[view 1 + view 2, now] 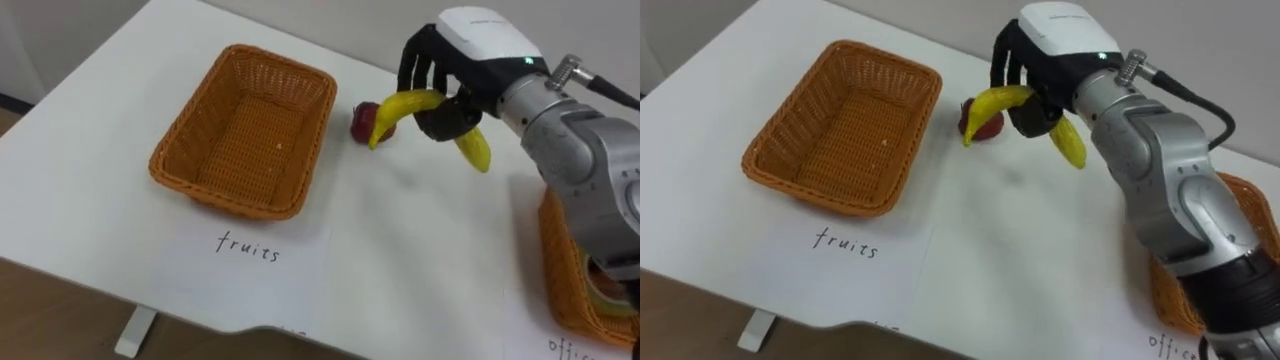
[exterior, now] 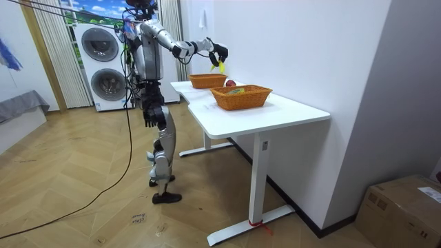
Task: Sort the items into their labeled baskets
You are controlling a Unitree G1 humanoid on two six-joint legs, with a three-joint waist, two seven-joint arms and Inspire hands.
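Handwritten label [image 1: 247,246] at 6 o'clock on the white surface [image 1: 420,260], apparently marking the empty fruit basket [image 1: 310,155] at 10 o'clock; right robot hand [image 1: 480,50] at 1 o'clock clenched round the banana [image 1: 405,104], held clear of the surface, likely for carrying to that basket; red fruit [image 1: 365,122] beside the basket, not yet sorted; office-supplies basket [image 1: 558,262] at 4 o'clock; left robot hand [image 2: 150,116] hangs at hip.

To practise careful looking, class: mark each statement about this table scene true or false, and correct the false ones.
1. The right hand holds the banana. True.
2. The basket by the "fruits" label already holds fruit. False: nothing lies in it.
3. A red fruit lies on the table. True.
4. The banana rests on the table. False: it is held above it.
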